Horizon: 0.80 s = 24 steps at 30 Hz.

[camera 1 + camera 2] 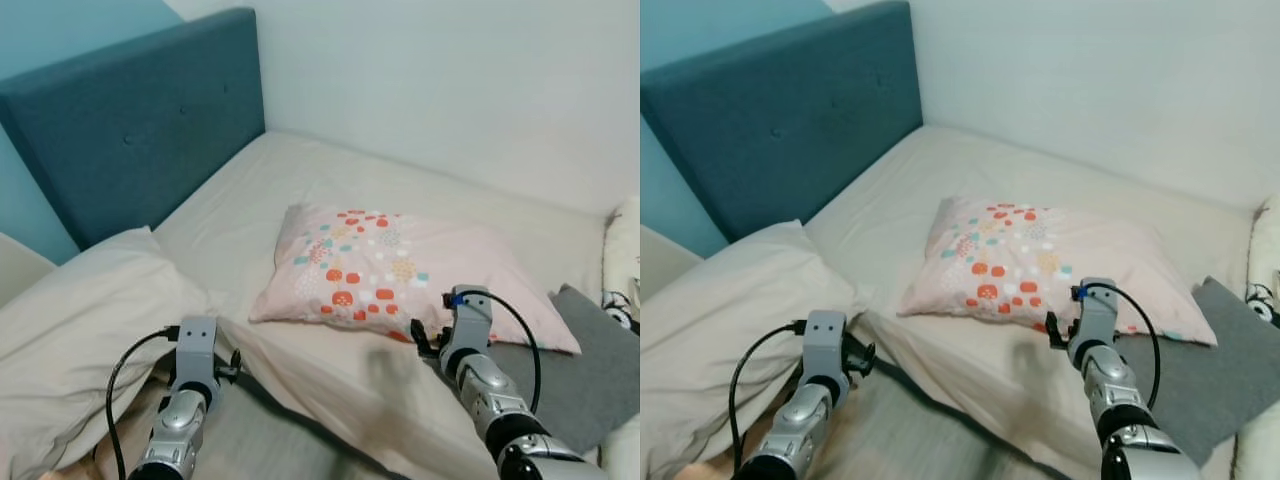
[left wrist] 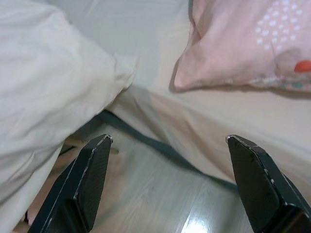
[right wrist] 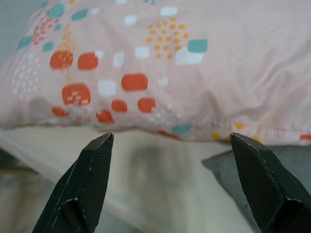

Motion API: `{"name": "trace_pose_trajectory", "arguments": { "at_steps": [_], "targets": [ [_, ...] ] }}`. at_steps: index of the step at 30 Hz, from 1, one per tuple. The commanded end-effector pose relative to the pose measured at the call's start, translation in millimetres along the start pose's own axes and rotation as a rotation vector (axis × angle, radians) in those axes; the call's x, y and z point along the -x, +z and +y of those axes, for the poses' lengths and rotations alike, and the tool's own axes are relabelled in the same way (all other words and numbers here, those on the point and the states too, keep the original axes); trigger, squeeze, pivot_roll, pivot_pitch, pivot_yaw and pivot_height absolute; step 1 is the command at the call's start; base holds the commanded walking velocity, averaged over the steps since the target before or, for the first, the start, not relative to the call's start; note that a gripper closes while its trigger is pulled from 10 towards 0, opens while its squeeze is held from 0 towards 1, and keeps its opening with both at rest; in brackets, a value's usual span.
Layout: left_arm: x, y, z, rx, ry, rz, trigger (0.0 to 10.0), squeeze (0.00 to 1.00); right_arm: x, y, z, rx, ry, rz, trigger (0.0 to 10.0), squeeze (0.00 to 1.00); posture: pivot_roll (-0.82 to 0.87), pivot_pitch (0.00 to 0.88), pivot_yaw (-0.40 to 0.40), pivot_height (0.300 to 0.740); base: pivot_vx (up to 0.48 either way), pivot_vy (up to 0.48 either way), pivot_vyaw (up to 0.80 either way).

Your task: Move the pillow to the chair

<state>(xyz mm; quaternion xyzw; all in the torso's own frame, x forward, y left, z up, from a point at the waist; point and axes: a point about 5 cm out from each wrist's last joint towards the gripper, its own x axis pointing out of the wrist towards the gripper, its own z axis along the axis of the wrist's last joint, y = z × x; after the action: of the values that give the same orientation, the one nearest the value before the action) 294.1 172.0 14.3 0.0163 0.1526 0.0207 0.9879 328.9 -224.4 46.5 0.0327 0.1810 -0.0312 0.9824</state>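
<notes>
Both grippers' jaws are spread: right gripper (image 3: 170,145) faces the pillow (image 1: 400,265), left gripper (image 2: 167,145) looks past its corner to floor (image 2: 160,204).

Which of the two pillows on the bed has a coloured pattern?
The pink pillow in the middle, with orange and teal patches; the cream pillow is plain.

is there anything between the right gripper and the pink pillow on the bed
Nothing visible does. The right gripper, fingers open, faces the near edge of the pink pillow with only bare sheet between them.
</notes>
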Motion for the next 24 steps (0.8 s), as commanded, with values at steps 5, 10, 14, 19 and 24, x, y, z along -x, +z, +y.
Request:
{"name": "trace_pose_trajectory", "arguments": {
  "at_steps": [5,10,14,19,24],
  "targets": [
    [0.2,-1,0.0,0.005,-0.003,-0.001,10.0,0.0,-0.1,0,-2.5,-0.066,-0.016,0.005,10.0,0.0,-0.01,0.098,0.005,0.733,0.337,0.0,-0.73],
    [0.7,-2,1.8,0.019,0.024,0.002,10.0,0.0,1.2,-3,-8.4,-0.123,-0.046,0.019,10.0,0.0,-0.01,0.102,0.005,0.733,0.055,0.0,-0.72],
    [0.8,-2,2.3,0.019,0.026,0.003,10.0,0.0,2.2,-5,-10.7,-0.162,-0.06,0.025,10.0,0.0,-0.01,0.103,0.005,0.733,0.0,0.0,-0.72],
    [0.5,-2,2.5,0.01,0.026,0.004,10.0,0.0,2.6,-11,-3.5,-0.247,0.008,0.048,10.0,0.0,-0.01,0.106,0.006,0.733,0.0,0.0,-0.12],
    [0.1,-1,3.7,-0.007,0.038,-0.003,10.0,0.0,1.7,-12,5.6,-0.271,0.07,0.055,10.0,0.0,-0.01,0.106,0.005,0.723,0.0,0.0,0.0]
  ]
}}
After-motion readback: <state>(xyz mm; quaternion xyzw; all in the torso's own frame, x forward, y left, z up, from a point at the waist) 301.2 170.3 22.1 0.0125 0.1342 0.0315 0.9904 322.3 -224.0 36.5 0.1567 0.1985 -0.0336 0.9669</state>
